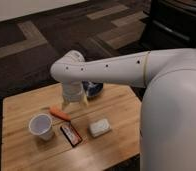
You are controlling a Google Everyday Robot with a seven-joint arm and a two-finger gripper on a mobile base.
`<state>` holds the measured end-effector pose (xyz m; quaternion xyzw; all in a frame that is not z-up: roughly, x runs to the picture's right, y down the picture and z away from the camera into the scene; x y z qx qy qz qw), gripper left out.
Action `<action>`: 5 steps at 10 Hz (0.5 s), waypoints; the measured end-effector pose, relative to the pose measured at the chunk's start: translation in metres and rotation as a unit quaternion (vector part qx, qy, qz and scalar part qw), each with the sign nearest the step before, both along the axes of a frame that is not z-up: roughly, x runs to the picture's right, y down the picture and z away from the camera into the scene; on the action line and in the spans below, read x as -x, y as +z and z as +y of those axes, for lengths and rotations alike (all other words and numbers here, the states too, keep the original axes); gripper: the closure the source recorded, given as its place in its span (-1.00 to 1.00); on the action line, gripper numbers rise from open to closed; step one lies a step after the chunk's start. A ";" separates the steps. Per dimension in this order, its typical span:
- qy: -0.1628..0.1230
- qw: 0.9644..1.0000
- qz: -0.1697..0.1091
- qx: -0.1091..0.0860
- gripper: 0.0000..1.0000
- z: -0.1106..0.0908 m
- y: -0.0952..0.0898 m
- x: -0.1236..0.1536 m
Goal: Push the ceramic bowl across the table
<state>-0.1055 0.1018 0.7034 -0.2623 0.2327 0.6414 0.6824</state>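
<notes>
Your one bowl sits near the table's far edge, partly hidden behind the arm. The gripper hangs just beside it; clenched or released, you cannot tell. Nearer you: one carrot, one cup, one dark bar, one white block.

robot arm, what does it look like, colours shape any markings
The arm is a smooth, white, rounded shell with small dark dots along its side and a thin yellowish ring at one joint. No cables show. The gripper, pale, hangs above the table.
</notes>
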 end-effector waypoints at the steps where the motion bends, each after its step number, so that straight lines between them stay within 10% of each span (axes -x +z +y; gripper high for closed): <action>1: 0.000 1.000 0.000 0.000 -0.30 0.000 0.000 0.000; 5: 0.003 1.000 0.005 -0.002 -0.30 -0.001 0.000 -0.005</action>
